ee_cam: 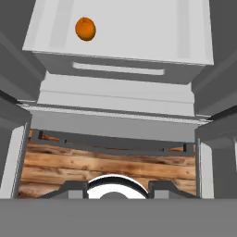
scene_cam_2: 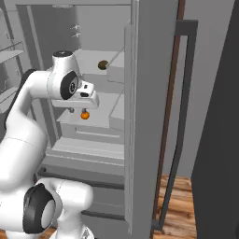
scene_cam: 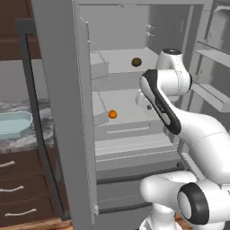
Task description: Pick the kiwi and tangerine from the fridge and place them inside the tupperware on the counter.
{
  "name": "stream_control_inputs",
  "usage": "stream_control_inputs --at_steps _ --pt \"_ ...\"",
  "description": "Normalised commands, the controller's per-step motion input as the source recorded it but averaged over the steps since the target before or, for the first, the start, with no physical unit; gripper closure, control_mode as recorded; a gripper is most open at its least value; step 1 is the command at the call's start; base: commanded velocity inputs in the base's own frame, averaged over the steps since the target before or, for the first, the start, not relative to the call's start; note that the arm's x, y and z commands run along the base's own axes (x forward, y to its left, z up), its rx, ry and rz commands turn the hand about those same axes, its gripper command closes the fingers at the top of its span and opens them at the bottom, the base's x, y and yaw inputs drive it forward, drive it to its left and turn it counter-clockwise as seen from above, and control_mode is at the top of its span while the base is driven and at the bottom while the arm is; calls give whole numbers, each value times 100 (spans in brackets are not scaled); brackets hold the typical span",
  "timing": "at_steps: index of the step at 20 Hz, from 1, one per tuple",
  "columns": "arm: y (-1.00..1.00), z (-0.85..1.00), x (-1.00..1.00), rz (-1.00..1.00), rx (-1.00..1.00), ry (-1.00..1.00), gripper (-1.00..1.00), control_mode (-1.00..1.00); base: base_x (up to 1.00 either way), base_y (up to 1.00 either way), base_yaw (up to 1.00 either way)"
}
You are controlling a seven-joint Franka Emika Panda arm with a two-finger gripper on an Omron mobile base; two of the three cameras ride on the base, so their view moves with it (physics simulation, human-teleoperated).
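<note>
End effector: open, empty | tangerine: shelf below kiwi | fridge open

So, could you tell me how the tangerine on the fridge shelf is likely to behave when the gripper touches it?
The tangerine looks smooth and ball-shaped, so it will probably roll if nudged. It sits loose on a flat fridge shelf, so a sideways push may send it away. It likely slips unless gripped centrally.

Wooden plank floor lies beside a dark wall panel.

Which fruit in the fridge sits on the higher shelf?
The kiwi, dark brown, on the upper shelf; the orange tangerine lies one shelf below.
</note>
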Motion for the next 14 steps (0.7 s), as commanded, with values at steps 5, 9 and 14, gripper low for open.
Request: stream_control_inputs --at_steps 5,9,14 --pt "0 0 0 0 0 0 -100 100 28 8 -20" --pt "0 0 0 0 0 0 -100 100 57 16 -33" --pt "0 0 0 0 0 0 -100 100 56 0 -1"
